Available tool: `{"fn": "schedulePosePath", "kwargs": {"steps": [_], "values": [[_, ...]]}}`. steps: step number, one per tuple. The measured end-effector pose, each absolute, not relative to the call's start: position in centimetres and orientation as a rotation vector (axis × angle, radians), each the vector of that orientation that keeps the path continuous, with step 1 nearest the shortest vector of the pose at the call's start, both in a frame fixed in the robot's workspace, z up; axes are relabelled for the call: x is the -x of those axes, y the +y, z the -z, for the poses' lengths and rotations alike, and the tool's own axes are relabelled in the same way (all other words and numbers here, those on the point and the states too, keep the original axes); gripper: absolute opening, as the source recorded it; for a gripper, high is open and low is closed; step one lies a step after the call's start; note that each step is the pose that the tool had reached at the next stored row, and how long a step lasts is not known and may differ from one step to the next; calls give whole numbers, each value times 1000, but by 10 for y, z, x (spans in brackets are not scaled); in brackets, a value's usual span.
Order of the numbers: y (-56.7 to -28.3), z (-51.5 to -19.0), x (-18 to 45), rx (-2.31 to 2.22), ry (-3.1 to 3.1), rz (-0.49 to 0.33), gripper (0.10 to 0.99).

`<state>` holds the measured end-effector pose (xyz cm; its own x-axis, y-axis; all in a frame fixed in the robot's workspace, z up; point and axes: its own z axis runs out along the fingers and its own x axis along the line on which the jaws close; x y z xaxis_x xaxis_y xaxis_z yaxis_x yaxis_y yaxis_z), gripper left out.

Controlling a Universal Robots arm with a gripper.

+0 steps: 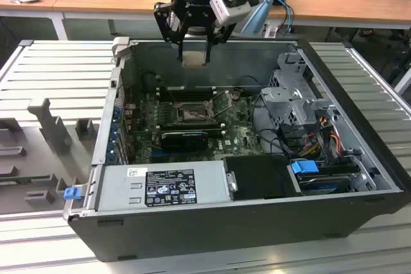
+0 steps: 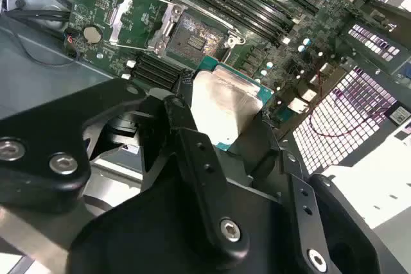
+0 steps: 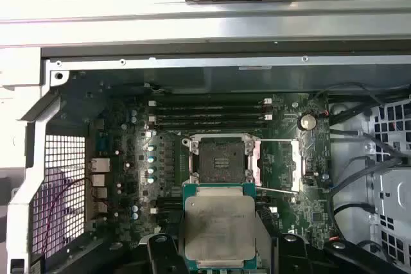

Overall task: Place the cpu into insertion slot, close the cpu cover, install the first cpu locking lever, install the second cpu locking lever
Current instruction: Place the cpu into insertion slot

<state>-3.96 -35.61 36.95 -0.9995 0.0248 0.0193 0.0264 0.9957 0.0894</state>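
Exterior view: the tool (image 1: 194, 48) hangs above the open computer case (image 1: 212, 229), near its back wall. It pinches the cpu (image 1: 194, 59) by two opposite edges, well clear of the motherboard (image 1: 237, 136) below.

In the first wrist view the cpu (image 3: 219, 229) sits between the tool's fingers (image 3: 160, 251) with its pale metal top toward the camera. The insertion slot (image 3: 221, 158) lies bare beyond it, its dark centre exposed. The cpu cover (image 3: 277, 165) lies open to one side of the slot, and thin locking levers (image 3: 276, 140) run beside it, unlatched. The second wrist view shows the same open cpu cover (image 2: 138, 17) next to the insertion slot (image 2: 199, 36).

The main hazard, as I judge it, is the grip. The chip is held only by its thin edges, so a jolt could let it slip or twist. A drop from this height onto the slot's contacts would likely bend them.

A second risk is alignment. If the chip arrives offset or rotated, it would rest on the metal rim instead of seating, and the cover would then clamp it crooked. Whether its keyed corner matches the slot cannot be told from here.

The open cover and levers also stand just beside the slot, where a broad finger could snag them.
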Motion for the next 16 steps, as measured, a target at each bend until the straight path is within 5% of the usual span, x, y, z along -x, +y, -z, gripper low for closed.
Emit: {"fn": "schedulePosePath", "kwargs": {"steps": [16], "values": [[-356,-369,40,216,-3118,142,529]]}}
